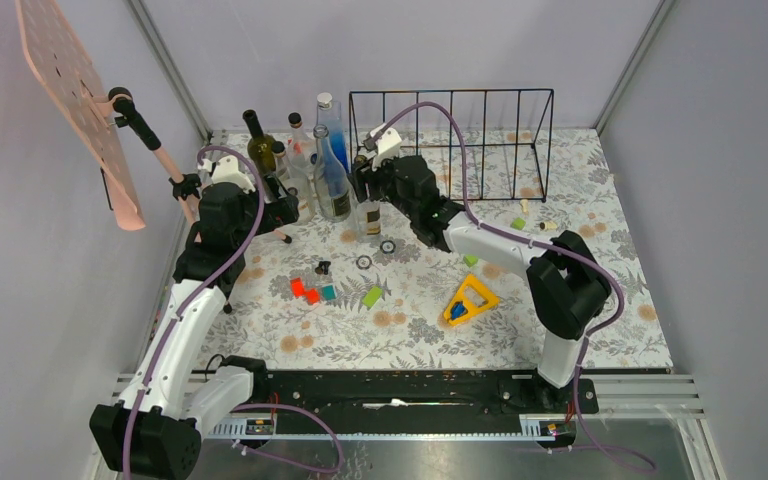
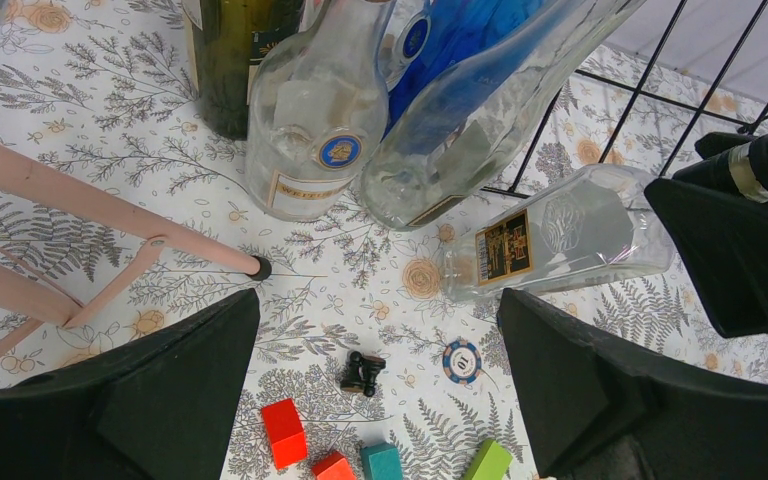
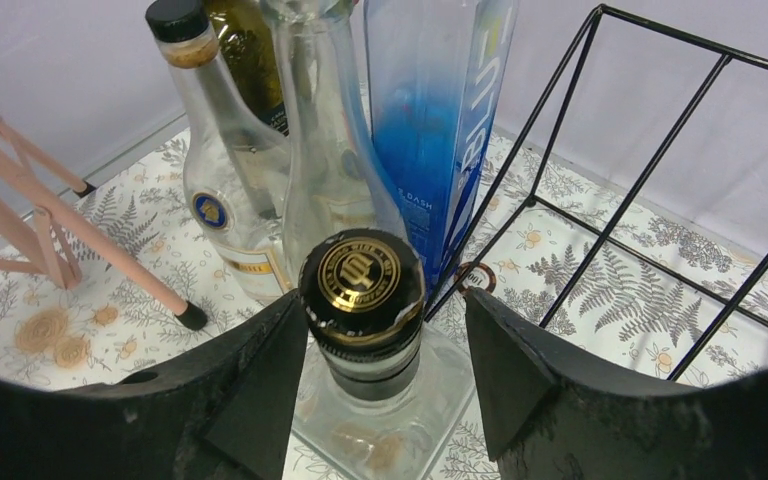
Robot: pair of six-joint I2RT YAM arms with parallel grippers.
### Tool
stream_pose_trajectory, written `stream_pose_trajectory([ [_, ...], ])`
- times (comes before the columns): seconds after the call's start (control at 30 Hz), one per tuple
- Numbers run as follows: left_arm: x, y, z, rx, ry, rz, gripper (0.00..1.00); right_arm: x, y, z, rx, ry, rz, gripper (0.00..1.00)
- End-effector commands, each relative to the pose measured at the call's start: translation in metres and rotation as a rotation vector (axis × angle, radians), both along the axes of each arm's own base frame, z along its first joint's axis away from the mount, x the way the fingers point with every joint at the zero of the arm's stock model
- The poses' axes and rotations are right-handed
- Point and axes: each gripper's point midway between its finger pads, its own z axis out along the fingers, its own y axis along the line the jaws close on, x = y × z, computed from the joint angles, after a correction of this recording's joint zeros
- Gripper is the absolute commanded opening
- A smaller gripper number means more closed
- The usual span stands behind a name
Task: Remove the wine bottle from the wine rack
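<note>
With R gripper [image 3: 385, 300] open astride neck of wine bottle [image 3: 360, 440], upright on table [image 1: 560, 300] beside L end of wine rack [image 1: 490, 130]: centre, close below cap [image 3: 360, 275], lift straight past adj. bottles [image 3: 330, 150]; keep open L gripper [image 2: 378, 300] parked.

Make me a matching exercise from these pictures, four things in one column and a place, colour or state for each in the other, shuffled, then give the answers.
Column one
1. wine rack
2. small clear bottle
3. triangle frame
4. left gripper

Column two
A. yellow, lying flat
B. open, nothing between its fingers
C. black wire, at the very back
D. standing upright, its cap between the fingers of the right gripper

Pairs: 1-C, 2-D, 3-A, 4-B
</note>
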Motion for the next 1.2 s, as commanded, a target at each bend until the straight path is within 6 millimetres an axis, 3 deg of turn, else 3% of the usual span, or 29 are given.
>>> stream_pose_trajectory([
  [0.0, 0.004, 0.002, 0.009, 0.010, -0.035, 0.001, 0.99, 0.012, 0.005, 0.025, 0.063, -0.026, -0.055, 0.64],
  [0.17, 0.004, 0.002, 0.009, 0.010, -0.035, -0.001, 0.99, 0.012, 0.010, 0.028, 0.094, -0.016, -0.044, 0.52],
  [0.3, 0.004, 0.002, 0.009, 0.010, -0.034, 0.000, 0.99, 0.009, 0.007, 0.038, 0.113, -0.033, -0.042, 0.25],
  [0.5, 0.004, 0.002, 0.009, 0.010, -0.035, -0.001, 0.99, 0.001, -0.001, 0.082, 0.143, -0.069, -0.044, 0.00],
  [0.7, 0.004, 0.000, 0.014, 0.002, -0.058, -0.007, 0.99, -0.018, -0.025, 0.146, 0.211, -0.151, -0.057, 0.00],
  [0.8, 0.004, 0.000, 0.017, 0.003, -0.063, -0.010, 0.99, -0.029, -0.043, 0.159, 0.193, -0.181, -0.078, 0.00],
  [0.97, 0.004, 0.006, 0.021, 0.015, -0.050, 0.020, 0.99, -0.051, -0.075, 0.153, 0.138, -0.192, -0.115, 0.00],
  [1.17, -0.003, -0.004, 0.030, -0.016, -0.115, -0.034, 0.99, -0.075, -0.116, 0.117, 0.073, -0.151, -0.180, 0.00],
])
